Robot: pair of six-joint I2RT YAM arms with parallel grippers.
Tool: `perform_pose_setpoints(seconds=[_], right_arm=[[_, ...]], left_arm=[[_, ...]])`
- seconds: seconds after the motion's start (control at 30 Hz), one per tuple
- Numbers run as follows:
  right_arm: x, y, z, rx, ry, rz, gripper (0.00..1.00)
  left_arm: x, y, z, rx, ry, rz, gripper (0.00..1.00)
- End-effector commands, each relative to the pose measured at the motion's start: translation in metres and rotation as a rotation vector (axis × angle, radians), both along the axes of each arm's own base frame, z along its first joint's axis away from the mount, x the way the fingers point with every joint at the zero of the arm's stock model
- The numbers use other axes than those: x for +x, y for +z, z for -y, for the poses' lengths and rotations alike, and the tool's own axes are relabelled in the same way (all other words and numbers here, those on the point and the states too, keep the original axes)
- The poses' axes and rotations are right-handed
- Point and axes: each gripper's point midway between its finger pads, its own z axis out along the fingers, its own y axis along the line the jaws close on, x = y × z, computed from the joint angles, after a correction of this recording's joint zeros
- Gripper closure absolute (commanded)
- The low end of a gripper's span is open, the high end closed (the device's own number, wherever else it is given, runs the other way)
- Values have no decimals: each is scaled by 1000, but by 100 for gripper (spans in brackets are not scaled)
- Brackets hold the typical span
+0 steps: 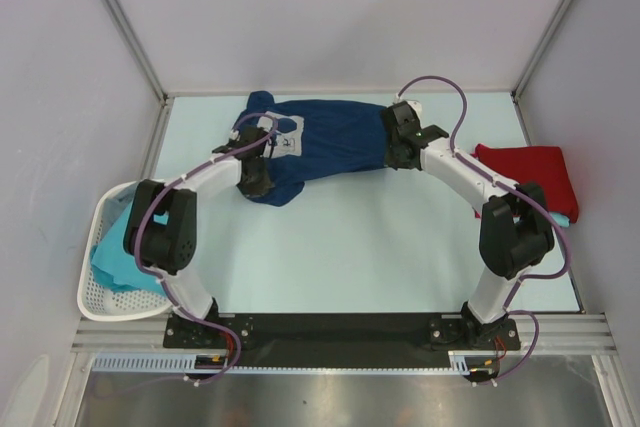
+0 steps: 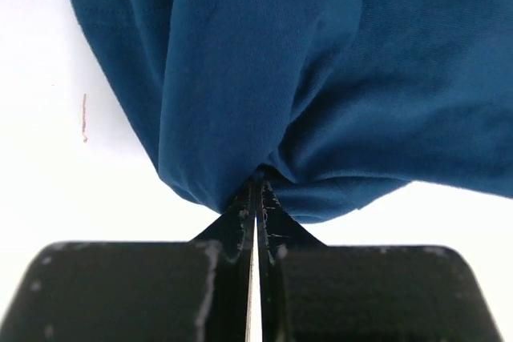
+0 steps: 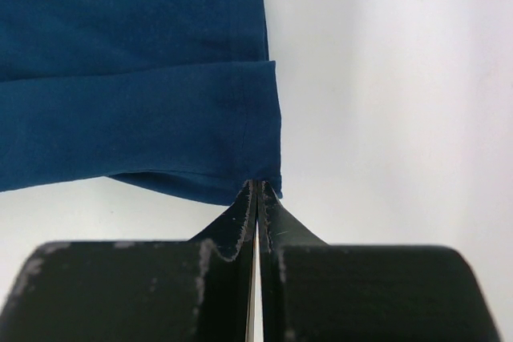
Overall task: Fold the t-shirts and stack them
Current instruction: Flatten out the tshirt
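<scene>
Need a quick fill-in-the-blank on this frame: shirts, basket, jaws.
The left gripper and right gripper have their jaws ____ on the held t-shirt.
The held t-shirt is ____ in colour.
The red t-shirt lies at the ____ edge of the top view.
The white basket holds ____ cloth.
Missing words: shut; navy blue; right; turquoise.

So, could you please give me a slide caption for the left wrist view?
Left gripper, shut, pinching a bunched fold of the navy t-shirt.
</scene>
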Motion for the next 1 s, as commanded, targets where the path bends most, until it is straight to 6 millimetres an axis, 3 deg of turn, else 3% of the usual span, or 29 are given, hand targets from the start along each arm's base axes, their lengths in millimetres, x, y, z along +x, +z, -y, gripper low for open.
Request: perform_pose_setpoints(seconds=[0.0,0.17,0.3,0.57,0.73,0.97], right_arm=[[1,12,0,10,-7,33,100],[-10,22,3,-11,-15,37,100],[-25,23,6,-5,-30,14,100],[-70,11,3,-5,-12,-40,100],[-110,-3,11,6,-17,-108,100],[-163,-16,12,38,-43,-182,100]], left_arm=[[2,35,-1,-29,9,95,100],[-19,75,0,-31,-15,174,100],[-39,94,1,-44,-30,201,100],[-84,87,-2,-84,-31,150,100],[-109,85,-1,-110,-36,112,100],[-151,79,15,-140,-89,25,100]])
